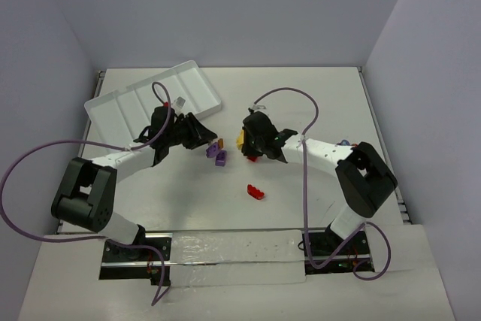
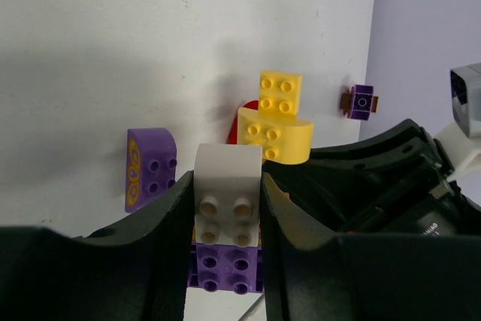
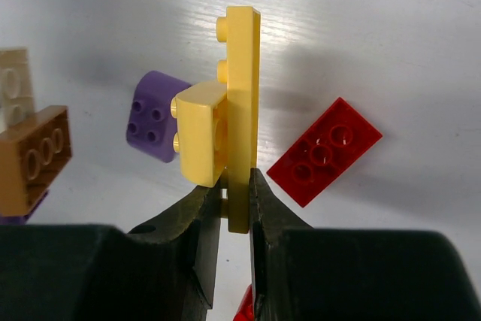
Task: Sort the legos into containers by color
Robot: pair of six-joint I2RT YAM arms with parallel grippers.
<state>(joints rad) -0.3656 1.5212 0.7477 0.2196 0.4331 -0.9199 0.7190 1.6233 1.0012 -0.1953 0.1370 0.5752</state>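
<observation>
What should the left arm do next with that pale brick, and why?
Probably lift it slightly: the left gripper has its fingers against both sides of the pale beige brick, and a purple brick sits right against it, so check it comes free.

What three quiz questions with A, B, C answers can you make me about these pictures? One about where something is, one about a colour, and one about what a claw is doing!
1. Where is the white tray?
A) at the far left of the table
B) between the arm bases
C) at the near right corner

2. What colour is the piece in the right gripper?
A) red
B) yellow
C) purple

3. What is the left gripper doing?
A) open over a bare spot
B) closed on a pale brick
C) lifting the tray

Answers:
1 A, the top view shows the white tray at the far-left corner.
2 B, the piece between the fingers is yellow in the right wrist view.
3 B, the fingers press both sides of the pale brick in the left wrist view.
</observation>
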